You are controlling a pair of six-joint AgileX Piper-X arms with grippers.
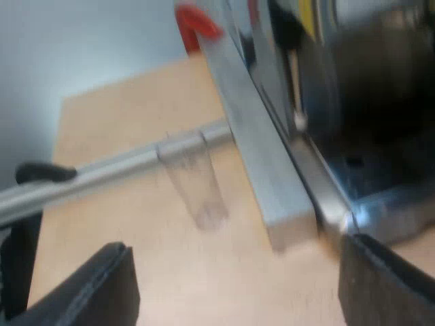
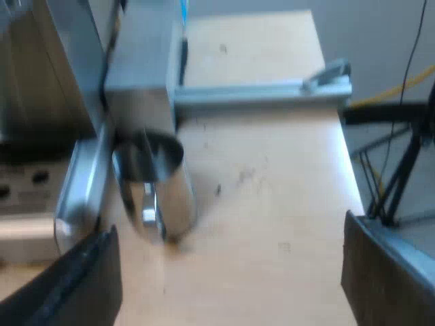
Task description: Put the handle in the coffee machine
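Steel, wood and black: one coffee machine (image 1: 367,102), one red handle end (image 1: 194,24), one glass (image 1: 197,187), one jug (image 2: 156,187), two grippers.
Over the wooden table (image 2: 272,204), the left gripper (image 1: 238,282) and the right gripper (image 2: 231,278) each hang with both fingers spread wide and nothing between them. From the left wrist, the clear glass stands by a metal rail (image 1: 115,166), and the red handle end sits at the far end of the metal bar beside the machine, its metal part hidden. From the right wrist, the jug stands just beside the machine's tray (image 2: 78,183).
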